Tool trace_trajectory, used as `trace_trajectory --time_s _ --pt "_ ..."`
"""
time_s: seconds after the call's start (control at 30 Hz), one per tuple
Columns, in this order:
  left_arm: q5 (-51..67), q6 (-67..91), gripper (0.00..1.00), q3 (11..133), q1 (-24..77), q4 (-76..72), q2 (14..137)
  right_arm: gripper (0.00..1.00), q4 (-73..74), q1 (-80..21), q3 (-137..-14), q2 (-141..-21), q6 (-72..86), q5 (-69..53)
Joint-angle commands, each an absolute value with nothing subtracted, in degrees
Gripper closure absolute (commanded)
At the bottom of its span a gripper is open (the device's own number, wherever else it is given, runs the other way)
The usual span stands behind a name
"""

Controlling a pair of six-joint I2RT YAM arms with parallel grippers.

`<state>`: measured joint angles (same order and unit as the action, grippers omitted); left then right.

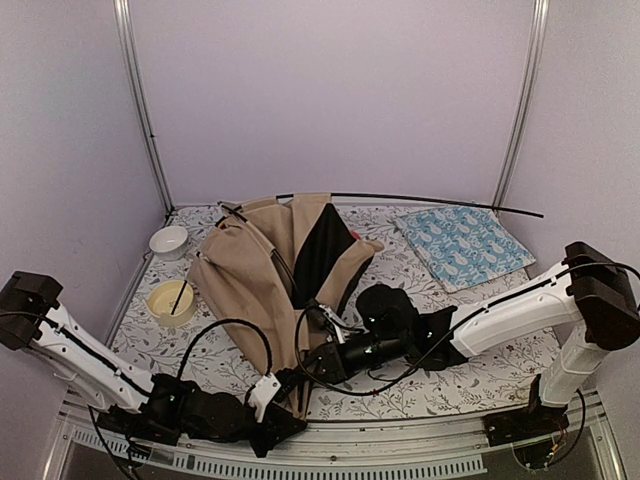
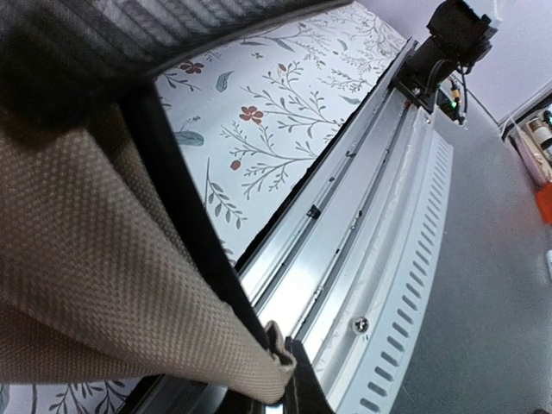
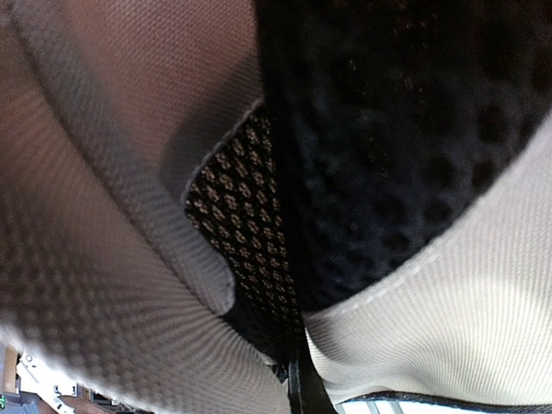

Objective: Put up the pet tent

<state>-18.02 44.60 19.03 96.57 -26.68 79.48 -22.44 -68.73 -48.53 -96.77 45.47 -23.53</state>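
Both arms lie low at the near hem of the tent (image 1: 250, 270); the left gripper (image 2: 285, 362) pinches its fabric, and the right gripper (image 3: 298, 386) is closed, apparently pinching it too.

Ahead of your left claw (image 1: 290, 400) is the pet tent (image 1: 250, 275), its canvas draped onto the fingers (the wrist view is partly cloth). To that claw's left the table (image 1: 140, 338) is open, with the yellow bowl (image 1: 172, 303) and the white bowl (image 1: 168, 242) farther out. Your right claw (image 1: 308, 365) sits pressed into the tent's folds, its own arm close behind. Far beyond both claws a long black pole (image 1: 420, 200) spans the back, by the blue cushion (image 1: 465, 245).
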Motion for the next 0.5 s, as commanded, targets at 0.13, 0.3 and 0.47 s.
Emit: trace_trajectory --time_s 0.13,0.3,0.47 --pt "1.0 44.0 1.0 18.0 101.5 -24.9 78.4 1.0 -37.2 -62.1 -51.1 -96.7 48.7 -11.4" --pt "-1.1 44.7 1.0 18.0 101.3 -22.9 77.5 1.0 -37.6 -62.4 -51.7 -97.8 48.2 -14.2" --pt "-2.5 45.8 1.0 17.6 100.8 -21.1 76.8 1.0 -37.7 -63.2 -51.6 -97.8 47.7 -17.3"
